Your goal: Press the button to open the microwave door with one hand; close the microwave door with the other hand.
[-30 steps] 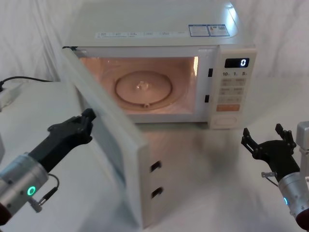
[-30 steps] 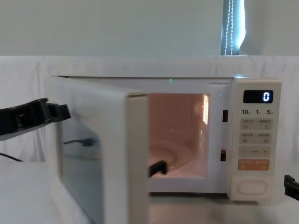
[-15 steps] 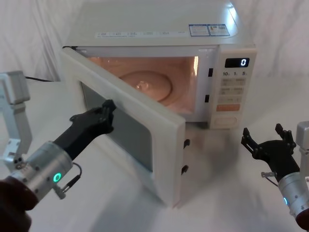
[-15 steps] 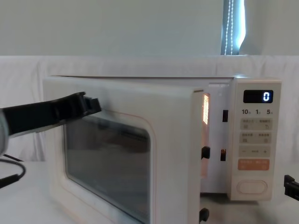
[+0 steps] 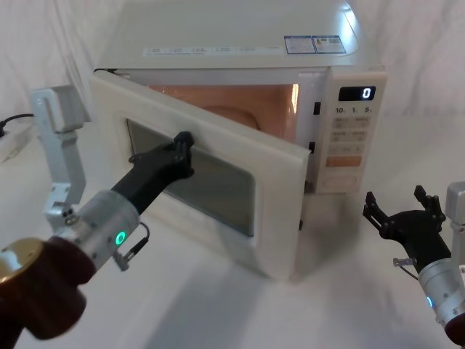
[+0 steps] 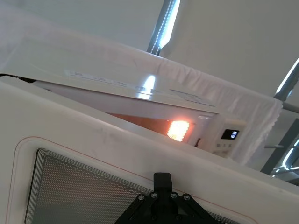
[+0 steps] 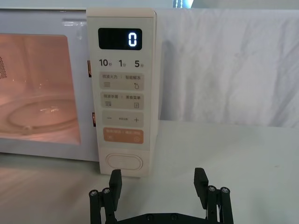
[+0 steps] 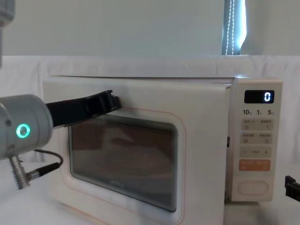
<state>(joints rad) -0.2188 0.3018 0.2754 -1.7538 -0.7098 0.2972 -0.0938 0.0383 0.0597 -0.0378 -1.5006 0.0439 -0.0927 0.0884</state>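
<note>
Microwave door [image 5: 218,174] stands partly ajar, hinged on the robot's left, its free edge near the control panel [image 5: 351,131] with a gap through which the lit cavity [image 5: 240,102] shows. Left gripper [image 5: 182,145] has its tip against the door's white frame, just above the dark window's upper edge; whether its fingers are spread or pressed together I cannot tell. Right gripper [image 7: 159,186] hovers low over the table [image 5: 341,240], fingers spread, holding nothing, in front of and apart from the button [image 7: 124,163] (bottom of the panel, under the orange key). Judged stage: door-closing push, latch not yet seated. Risks: the tip bears on the smooth door frame, so it could skid sideways and lose the push; too soft a finish could leave the door unlatched; too hard a shove could slide the whole microwave [image 5: 240,43] back on the table.
</note>
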